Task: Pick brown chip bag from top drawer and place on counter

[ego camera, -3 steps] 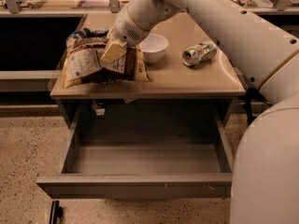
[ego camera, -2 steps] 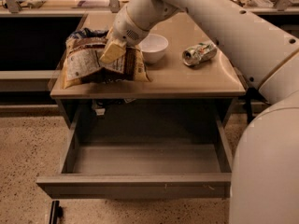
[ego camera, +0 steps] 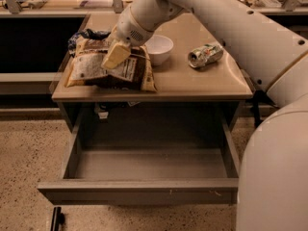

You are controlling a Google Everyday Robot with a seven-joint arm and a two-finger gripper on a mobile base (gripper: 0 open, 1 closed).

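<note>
The gripper has opened since a second ago; the brown chip bag (ego camera: 89,70) lies where it lay, and the gripper (ego camera: 115,56) sits on it at the same spot. That bag rests flat on the left part of the bench (ego camera: 202,81), its tan face and white label panel turned up, its near edge close to the bench's front edge and its left corner reaching the left edge. The gripper is down on the bag's upper middle, its cream-coloured tip touching the foil beside the label panel. It is not clamped on the bag but has loosened. Behind it the white arm (ego camera: 202,8) rises up and to the right, crossing above the bench. At the bag's far left corner a dark blue crumpled bag (ego camera: 85,34) peeks out from behind it. A white bowl (ego camera: 160,48) stands upright just beside the bag's far right corner, close to the gripper's wrist. Further right, well apart from the bag, a crushed can (ego camera: 206,56) lies on its side with its open end toward the bowl. Below the bench the top drawer (ego camera: 139,192) is pulled far out toward the camera, its grey floor and front panel in plain sight. The robot's white body (ego camera: 274,172) fills the right edge, and a speckled floor (ego camera: 29,148) lies beneath.
</note>
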